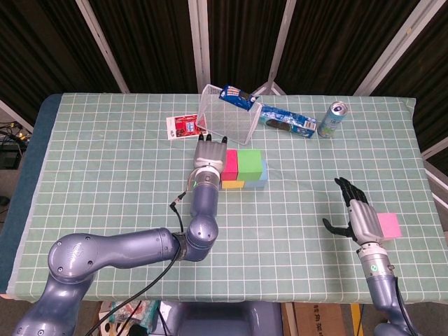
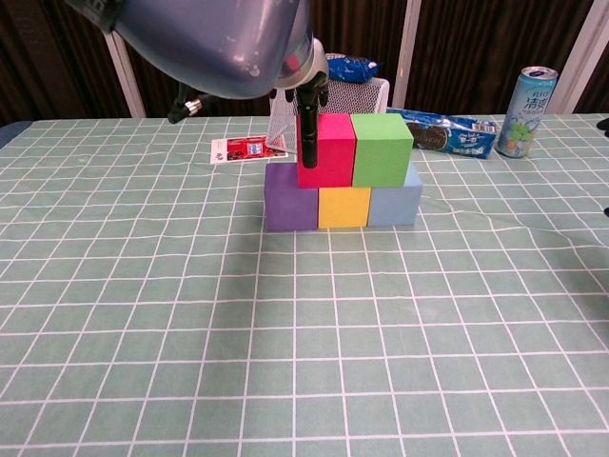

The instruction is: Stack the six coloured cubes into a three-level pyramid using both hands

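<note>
Left robot hand (image 1: 209, 152): I see fingers extended, resting against the magenta foam cube (image 2: 326, 149), grasping nothing.
Right robot hand (image 1: 355, 213): released, fingers spread, lower right of frame, beside the pink foam cube (image 1: 389, 225).
Stack: frame centre, two levels on the green checked surface (image 1: 105, 182).

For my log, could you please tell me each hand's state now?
Left hand: open, fingers against the red foam cube.
Right hand: open, holding nothing.

Green-checked tablecloth (image 2: 190, 314); purple cube (image 2: 289, 196), yellow cube (image 2: 343, 206)
</note>
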